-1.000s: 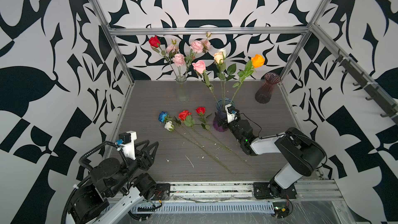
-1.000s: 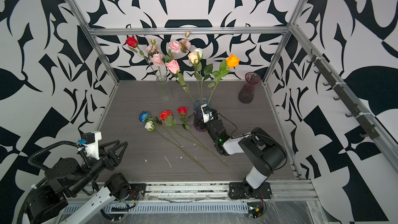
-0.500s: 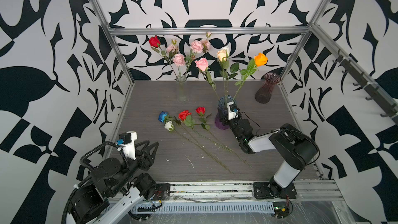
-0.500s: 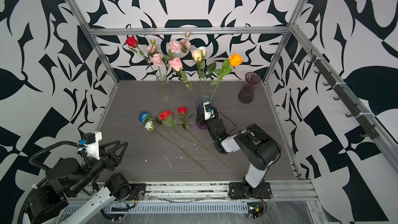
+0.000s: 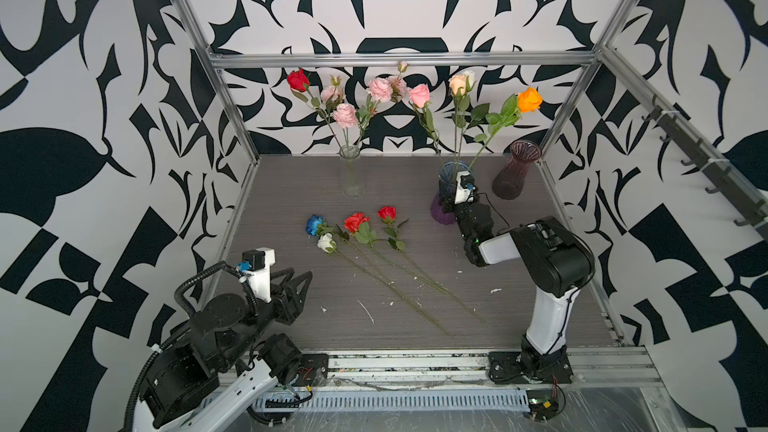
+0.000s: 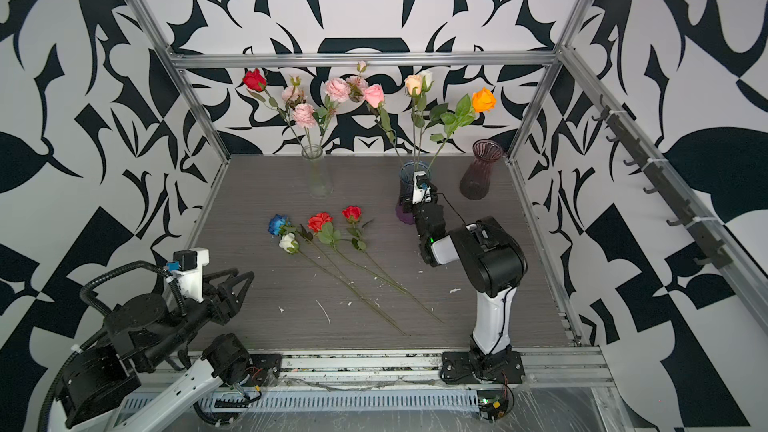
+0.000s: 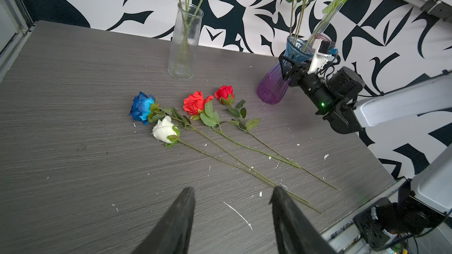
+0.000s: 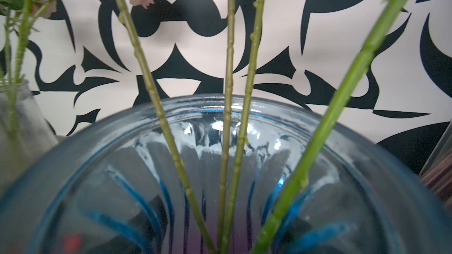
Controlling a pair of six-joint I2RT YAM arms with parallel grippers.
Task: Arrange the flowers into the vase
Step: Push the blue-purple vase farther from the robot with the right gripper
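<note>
Far left, front corner: left gripper (image 5: 301, 273) high over the table (image 5: 291, 201). Jaws well apart, nothing between them. Same in the left wrist view.

Rear, left of centre: clear vase (image 5: 351, 176), upright near the back wall. Holds a standing red rose (image 5: 297, 78) and pink ruffled blooms (image 5: 345, 115).

Mid-table, lying flat: blue rose (image 5: 316, 224), white rose (image 5: 326, 242) just beside it, then orange-red rose (image 5: 356, 221) and loose red rose (image 5: 387, 212). Heads toward rear-left, stems running to front-right and crossing near their ends. Well apart from both grippers.

Right of centre: blue-purple vase (image 5: 446, 178). Holds pink rose (image 5: 419, 94), peach rose (image 5: 457, 84) and orange rose (image 5: 529, 99), spread out above the rim. Four stems (image 8: 230, 94) counted through the rim in the right wrist view.

Right gripper (image 7: 288, 65) at that vase's neck. Jaws either side of the glass and closed on it. Near finger clear in the left wrist view, far one hidden behind the vase. Cannot tell whether the base sits flat on the table.

Far right, rear corner: dark purple vase (image 5: 515, 172), upright near the frame post and apart from the blue-purple vase.
</note>
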